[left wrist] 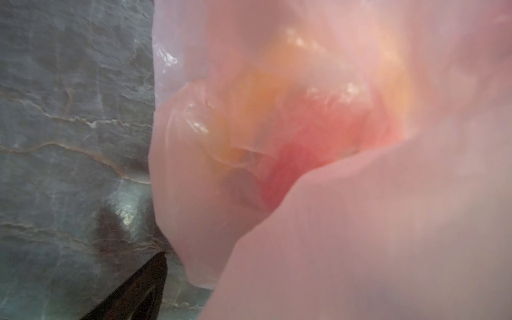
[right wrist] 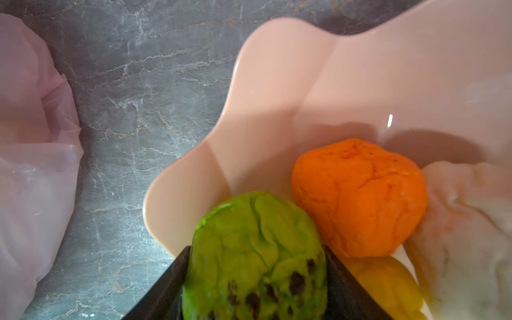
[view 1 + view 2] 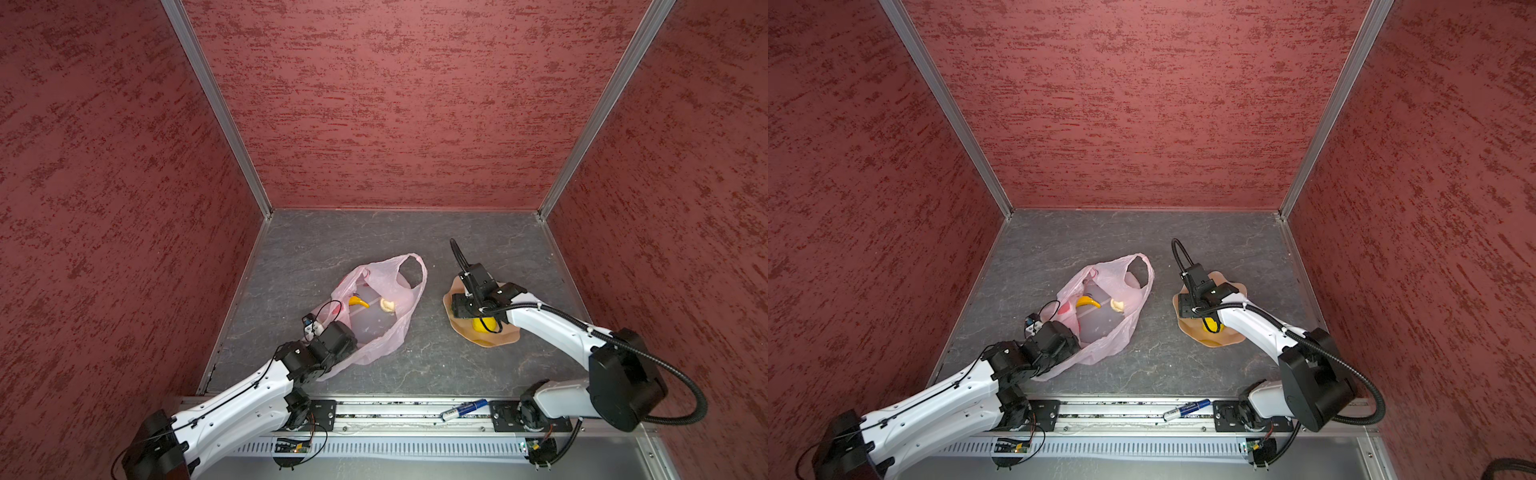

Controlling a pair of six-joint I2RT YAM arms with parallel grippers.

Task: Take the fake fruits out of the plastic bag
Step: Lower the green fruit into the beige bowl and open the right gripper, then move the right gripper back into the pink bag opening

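Where right gripper [image 2: 256,250] clamps, green ball [image 2: 257,260] sits.

Peach petal-edged bowl [image 3: 505,337] sits on the right of the grey marbled surface [image 3: 332,237]. Blue-and-white marker [image 3: 463,409] lies on the near metal rail [image 3: 386,409]. Red textured walls [image 3: 395,104] on three sides.

Your two top views look steeply down from above the arm bases, nearly alike, both covering the whole table [image 3: 332,249], plastic bag [image 3: 382,274] and bowl [image 3: 494,338]. Your left wrist view sits right against the plastic bag; your right wrist view looks closely into the bowl, with the plastic bag at its edge.
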